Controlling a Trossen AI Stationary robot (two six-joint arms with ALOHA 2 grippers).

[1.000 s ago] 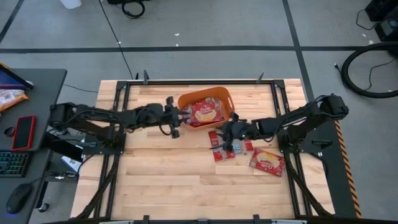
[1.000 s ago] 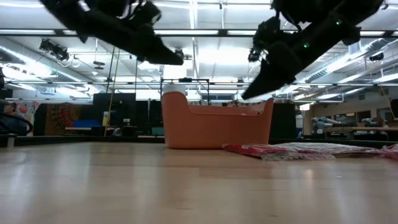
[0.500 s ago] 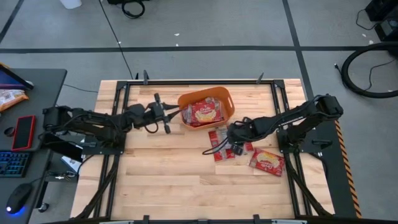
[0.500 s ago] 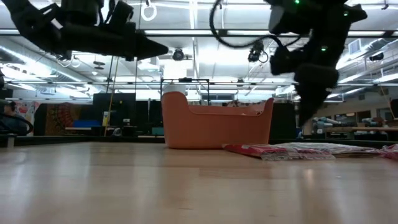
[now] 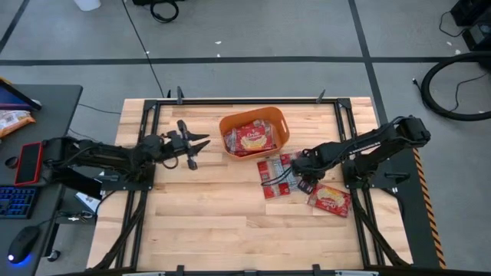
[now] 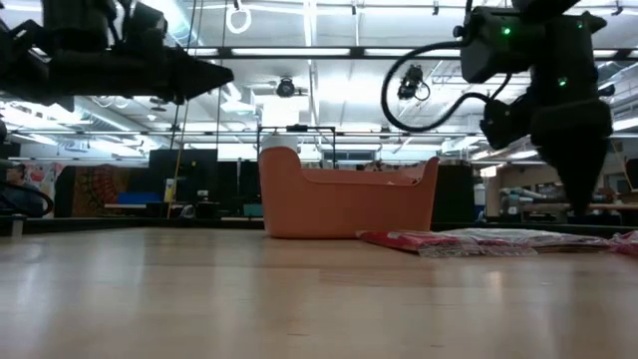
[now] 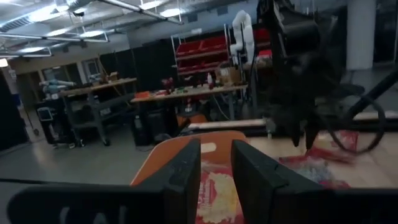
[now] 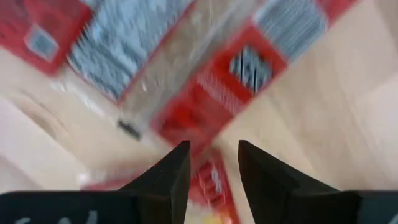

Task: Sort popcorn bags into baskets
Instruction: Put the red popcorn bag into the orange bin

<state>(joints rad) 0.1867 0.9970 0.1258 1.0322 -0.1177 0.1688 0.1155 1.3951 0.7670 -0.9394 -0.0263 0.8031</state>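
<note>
The orange basket [image 5: 282,126] sits at the table's far middle with red popcorn bags [image 5: 252,138] lying flat inside it. More bags lie flat on the wood near it: an overlapping cluster [image 5: 275,172] and one apart [image 5: 330,199]. My left gripper [image 5: 201,144] hovers left of the basket, open and empty, and looks level toward its rim [image 7: 168,152]. My right gripper [image 5: 301,178] hangs open over the cluster's right end, fingers pointing down at the bags [image 8: 205,106] without touching them.
The black metal frame runs along the table's edges. A desk with a keyboard, a mouse and a red phone [image 5: 29,162] stands off the left side. Bare wood fills the near half of the table. In the low view the basket [image 6: 349,204] stands behind the loose bags [image 6: 469,239].
My left gripper has drawn back from the basket's left rim toward the table's left edge. My right gripper has shifted toward the table's right and near side over the loose bags and tipped from slanted to pointing straight down.
</note>
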